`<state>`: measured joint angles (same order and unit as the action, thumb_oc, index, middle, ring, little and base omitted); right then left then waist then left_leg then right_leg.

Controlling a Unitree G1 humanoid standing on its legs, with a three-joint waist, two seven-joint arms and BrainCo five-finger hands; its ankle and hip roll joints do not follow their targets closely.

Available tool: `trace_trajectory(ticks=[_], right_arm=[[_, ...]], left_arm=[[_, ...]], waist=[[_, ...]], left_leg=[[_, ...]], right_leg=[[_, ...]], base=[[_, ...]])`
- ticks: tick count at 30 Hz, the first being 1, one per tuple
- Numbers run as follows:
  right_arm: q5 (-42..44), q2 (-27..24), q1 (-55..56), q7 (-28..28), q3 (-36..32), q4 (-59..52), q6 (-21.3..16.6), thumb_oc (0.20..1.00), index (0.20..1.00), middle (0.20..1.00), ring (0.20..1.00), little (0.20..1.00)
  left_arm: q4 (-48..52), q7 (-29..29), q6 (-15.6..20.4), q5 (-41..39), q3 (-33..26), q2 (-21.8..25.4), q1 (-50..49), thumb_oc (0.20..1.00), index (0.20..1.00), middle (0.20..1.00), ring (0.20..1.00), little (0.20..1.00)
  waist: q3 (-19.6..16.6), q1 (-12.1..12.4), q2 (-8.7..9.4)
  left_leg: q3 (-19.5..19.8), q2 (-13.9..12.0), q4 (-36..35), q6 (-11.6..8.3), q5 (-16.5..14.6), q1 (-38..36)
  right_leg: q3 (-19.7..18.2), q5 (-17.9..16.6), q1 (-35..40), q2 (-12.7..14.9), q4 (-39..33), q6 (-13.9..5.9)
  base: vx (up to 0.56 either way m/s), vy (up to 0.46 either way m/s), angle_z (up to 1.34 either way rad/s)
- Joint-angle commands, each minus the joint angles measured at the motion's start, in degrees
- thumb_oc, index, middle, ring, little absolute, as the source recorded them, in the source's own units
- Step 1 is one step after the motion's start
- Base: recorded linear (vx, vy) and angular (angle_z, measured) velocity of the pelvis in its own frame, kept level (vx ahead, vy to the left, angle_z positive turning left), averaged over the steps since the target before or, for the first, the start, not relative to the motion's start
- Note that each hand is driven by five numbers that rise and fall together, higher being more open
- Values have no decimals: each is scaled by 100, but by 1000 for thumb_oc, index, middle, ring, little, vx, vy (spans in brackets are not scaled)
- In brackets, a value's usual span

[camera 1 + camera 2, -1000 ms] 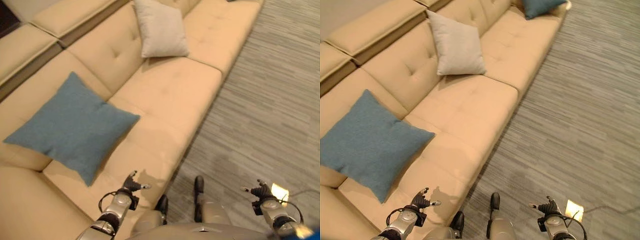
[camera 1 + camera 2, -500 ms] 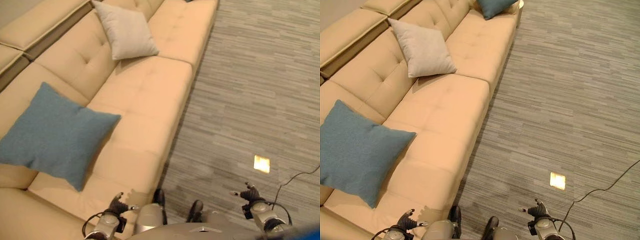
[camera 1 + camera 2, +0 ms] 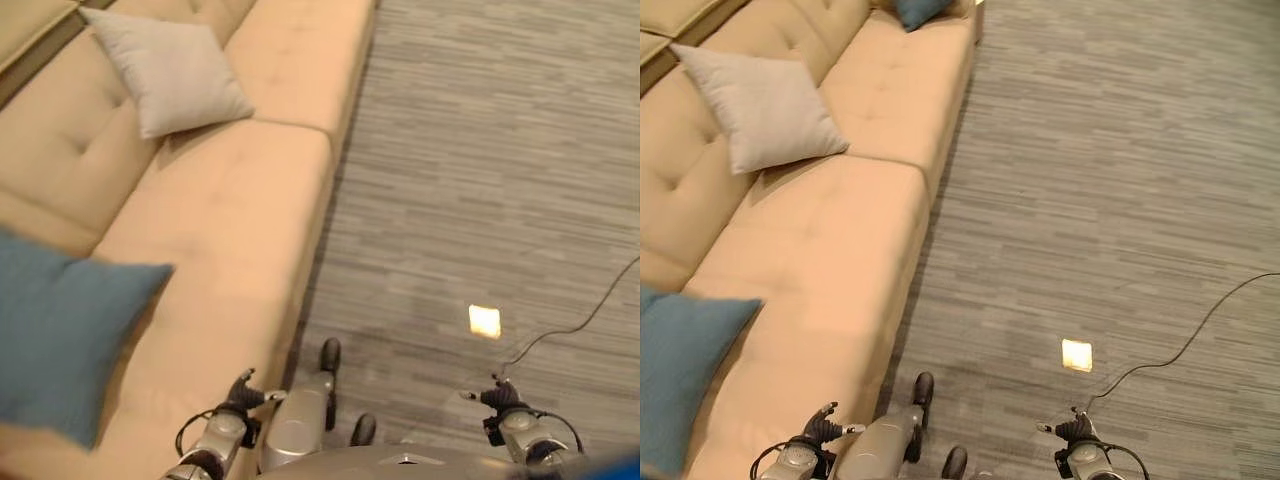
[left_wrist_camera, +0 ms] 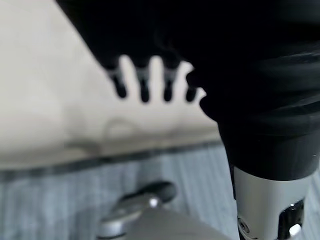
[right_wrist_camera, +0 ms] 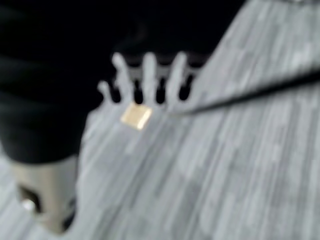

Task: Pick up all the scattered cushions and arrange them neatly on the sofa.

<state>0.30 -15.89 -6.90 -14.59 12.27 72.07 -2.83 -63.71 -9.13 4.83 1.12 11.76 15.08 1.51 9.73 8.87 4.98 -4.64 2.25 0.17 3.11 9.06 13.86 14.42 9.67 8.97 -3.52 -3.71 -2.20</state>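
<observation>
Carrying nothing, my left hand (image 3: 240,392) and right hand (image 3: 497,396) hang low with relaxed fingers, since the beige cushion (image 3: 758,105) and blue cushions (image 3: 680,370) already rest on the sofa (image 3: 830,250).

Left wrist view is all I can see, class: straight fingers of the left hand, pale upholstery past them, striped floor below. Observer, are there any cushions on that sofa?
Observer: Yes. A light grey square fabric cushion leans against the backrest of the beige tufted sofa.
Operator: Any others?
Observer: A blue fabric cushion lies on the near seat, and another blue cushion sits at the sofa's far end.
Operator: Is the right hand carrying one?
Observer: No. The right hand is open and empty, over the grey striped carpet.
</observation>
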Motion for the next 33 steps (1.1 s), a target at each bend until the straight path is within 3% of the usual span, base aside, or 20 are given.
trace_trajectory(ticks=[1, 2, 5, 6, 7, 9, 10, 11, 14, 18, 19, 20, 21, 23, 25, 26, 27, 30, 31, 33], right_arm=[[-75, -31, 6, -46, -3, -285, -71, 1000, 1000, 1000, 1000, 1000], [-127, -34, -129, -16, 8, -394, -69, 1000, 1000, 1000, 1000, 1000], [-220, -59, -201, 7, 21, -472, -60, 1000, 1000, 1000, 1000, 1000], [-277, -63, -188, 12, 71, -477, -51, 1000, 1000, 1000, 1000, 1000], [-356, -101, -207, 40, 146, -531, -39, 1000, 1000, 1000, 1000, 1000], [-356, -102, -206, 40, 147, -531, -38, 1000, 1000, 1000, 1000, 1000], [-337, -138, -205, 16, 142, -549, -40, 1000, 1000, 1000, 1000, 1000], [-280, -169, -222, 8, 98, -561, -34, 1000, 1000, 1000, 1000, 1000], [-262, -189, -226, 13, 70, -546, 2, 1000, 1000, 1000, 1000, 1000], [-248, -180, -135, 39, 47, -526, -16, 1000, 1000, 1000, 1000, 1000], [-213, -177, -134, 45, 50, -509, -36, 1000, 1000, 1000, 1000, 1000], [-97, -154, -147, 37, 35, -514, -47, 1000, 1000, 1000, 1000, 1000], [-60, -169, -162, 35, 43, -513, -59, 1000, 1000, 1000, 1000, 1000], [-17, -206, -178, 49, 18, -494, -61, 1000, 1000, 1000, 1000, 1000], [-3, -224, -168, 41, 12, -466, -49, 1000, 1000, 1000, 1000, 1000], [-20, -228, -127, -6, 32, -431, -69, 1000, 1000, 1000, 1000, 1000], [-28, -232, -104, -30, 49, -423, -85, 1000, 1000, 1000, 1000, 1000], [-7, -218, -103, -67, 94, -395, -92, 1000, 1000, 1000, 1000, 1000], [22, -194, -93, -117, 110, -379, -101, 1000, 1000, 1000, 1000, 1000], [44, -173, -98, -107, 111, -369, -82, 1000, 1000, 1000, 1000, 1000]], left_arm=[[140, -81, 31, -30, 17, 272, 248, 1000, 1000, 1000, 1000, 1000], [207, -110, 27, -63, -22, 326, 263, 1000, 1000, 1000, 1000, 1000], [184, -170, 33, -111, -56, 353, 252, 1000, 1000, 1000, 1000, 1000], [201, -176, 54, -123, -46, 334, 239, 1000, 1000, 1000, 1000, 1000], [249, -162, 61, -135, -6, 290, 277, 1000, 1000, 1000, 1000, 1000], [249, -162, 61, -135, -6, 288, 276, 1000, 1000, 1000, 1000, 1000], [231, -156, 65, -130, 6, 274, 296, 1000, 1000, 1000, 1000, 1000], [151, -154, 80, -126, 28, 221, 371, 1000, 1000, 1000, 1000, 1000], [-17, -133, 102, -132, 25, 130, 400, 1000, 1000, 1000, 1000, 1000], [-174, -128, 111, -127, -12, 48, 289, 1000, 1000, 1000, 1000, 1000], [-182, -103, 111, -142, -18, 15, 288, 1000, 1000, 1000, 1000, 1000], [-120, -64, 118, -202, -9, -38, 323, 1000, 1000, 1000, 1000, 1000], [-67, -39, 146, -237, 16, -51, 352, 1000, 1000, 1000, 1000, 1000], [-19, -28, 189, -385, -15, -46, 388, 1000, 1000, 1000, 1000, 1000], [9, -20, 195, -471, -17, -57, 407, 1000, 1000, 1000, 1000, 1000], [5, -39, 174, -477, -13, -82, 402, 1000, 1000, 1000, 1000, 1000], [-5, -38, 157, -443, -5, -83, 389, 1000, 1000, 1000, 1000, 1000], [-58, -61, 109, -392, -17, -81, 368, 1000, 1000, 1000, 1000, 1000], [-69, -85, 101, -377, -22, -31, 347, 1000, 1000, 1000, 1000, 1000], [-65, -92, 97, -379, -30, -5, 346, 1000, 1000, 1000, 1000, 1000]], waist=[[-21, 309, 175], [78, 198, 128], [85, 137, -11], [92, 137, -48], [69, 108, -192], [75, 99, -196], [79, 67, -218], [77, -38, -261], [46, -199, -289], [-54, -289, -170], [-79, -297, -176], [52, -216, -154], [151, -158, -126], [258, -72, -95], [271, -38, -91], [268, 26, -47], [256, 47, -37], [207, 109, -99], [169, 154, -133], [144, 164, -114]], left_leg=[[-138, 39, 726, -275, -928, -22], [-119, -94, 748, -267, -1036, -227], [-120, -160, 718, -212, -1129, -386], [-100, -110, 691, -163, -1201, -511], [112, -28, 500, -116, -1305, -830], [122, -30, 501, -119, -1310, -839], [176, 1, 516, -135, -1385, -939], [353, 29, 504, -182, -1562, -1164], [565, 38, 448, -298, -1772, -1535], [733, 61, 607, -402, -2040, -1797], [747, -14, 840, -512, -1948, -1757], [591, -179, 2022, -728, -1596, -1216], [511, -233, 2632, -752, -1428, -828], [210, -415, 3065, -697, -1323, -395], [77, -474, 3047, -664, -1370, -212], [-52, -414, 2557, -590, -1545, -49], [-129, -394, 2168, -568, -1510, 0], [-326, -482, 1324, -673, -1170, 61], [-686, -548, 717, -824, -643, 168], [-881, -573, 558, -857, -498, 211]], right_leg=[[302, -630, -633, 387, 1472, -938], [363, -1221, -1279, 522, 2538, -1280], [588, -1401, -1586, 663, 3046, -1280], [686, -1263, -1591, 805, 2927, -1280], [712, -786, -1832, 896, 2453, -986], [722, -780, -1817, 894, 2450, -985], [712, -761, -1891, 948, 2144, -867], [473, -920, -2108, 1107, 1447, -820], [352, -1310, -2259, 1329, 788, -917], [443, -1507, -2002, 1402, 646, -931], [508, -1506, -1885, 1371, 574, -888], [670, -1427, -1592, 1329, 478, -722], [737, -1408, -1445, 1299, 395, -634], [895, -1260, -1168, 1202, 235, -495], [971, -1211, -1066, 1161, 142, -495], [1026, -1128, -919, 1103, 9, -527], [1073, -1091, -853, 1063, -55, -568], [1127, -841, -613, 863, -129, -630], [1262, -657, -463, 707, -129, -625], [1296, -594, -395, 651, -129, -605]], base=[[156, 25, -32], [112, -1, -41], [178, 69, -11], [439, 152, 19], [443, 149, 11], [230, 38, 12], [414, -96, 35], [412, -96, 44], [462, -137, 69], [346, -130, 50], [340, -281, 64], [210, -313, 59], [123, -321, 100], [101, -212, 68], [148, -122, 2], [241, -101, 30], [330, -121, 39], [263, -48, 32], [455, -56, 24], [244, -18, 39]])
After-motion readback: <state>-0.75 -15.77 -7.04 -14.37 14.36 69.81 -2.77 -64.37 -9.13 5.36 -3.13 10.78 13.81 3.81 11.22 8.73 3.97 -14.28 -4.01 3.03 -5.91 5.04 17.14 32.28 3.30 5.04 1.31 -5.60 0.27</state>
